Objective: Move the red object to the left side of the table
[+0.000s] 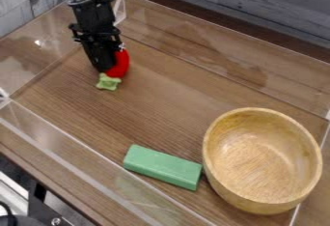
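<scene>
One wooden bowl is sitting at the lower right of the desk, and one green block is lying just beside it, apart from its left edge. The block is lying flat, with its longer side running slightly down toward the right of the view. One red object, a small rounded toy fruit with one light-green leafy end, is showing in the upper left part of the view, on the left side of the desk, well apart from the bowl and the block. Its leafy end is pointing down toward the near side of the view. That makes three loose things in all: one fruit, one block, one bowl.

One robot arm, dark, is reaching in from the top left, and its one set of jaws is closing around the red object, pinching it from above and partly hiding it. Whether the fruit is touching the wood or hanging just over it is too hard to tell. The bowl is standing upright with its opening facing up, and its pale inside is showing. Clear low walls are edging the wood-grain desk.
</scene>
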Controlling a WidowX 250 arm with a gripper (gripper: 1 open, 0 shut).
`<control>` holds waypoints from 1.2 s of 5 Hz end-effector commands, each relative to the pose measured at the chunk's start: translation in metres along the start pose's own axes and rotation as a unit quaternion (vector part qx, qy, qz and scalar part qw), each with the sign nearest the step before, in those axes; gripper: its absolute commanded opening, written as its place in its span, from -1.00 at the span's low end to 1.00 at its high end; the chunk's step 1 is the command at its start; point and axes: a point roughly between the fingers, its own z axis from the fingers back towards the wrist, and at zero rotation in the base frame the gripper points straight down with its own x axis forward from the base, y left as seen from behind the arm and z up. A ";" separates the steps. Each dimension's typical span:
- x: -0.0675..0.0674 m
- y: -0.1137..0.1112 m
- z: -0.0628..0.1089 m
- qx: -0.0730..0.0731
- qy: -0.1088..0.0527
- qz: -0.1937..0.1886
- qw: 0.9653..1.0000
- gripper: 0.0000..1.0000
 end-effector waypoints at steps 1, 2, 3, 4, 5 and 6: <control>0.007 0.009 0.009 0.016 -0.014 0.000 1.000 -1.00; 0.005 0.009 0.006 0.018 -0.009 0.000 1.000 -1.00; 0.004 0.009 0.003 0.019 -0.004 -0.001 1.000 -1.00; 0.005 0.008 0.000 0.020 -0.002 0.001 1.000 -1.00; 0.006 0.006 -0.002 0.020 0.001 0.003 1.000 -1.00; 0.007 0.004 -0.004 0.020 0.004 0.004 1.000 -1.00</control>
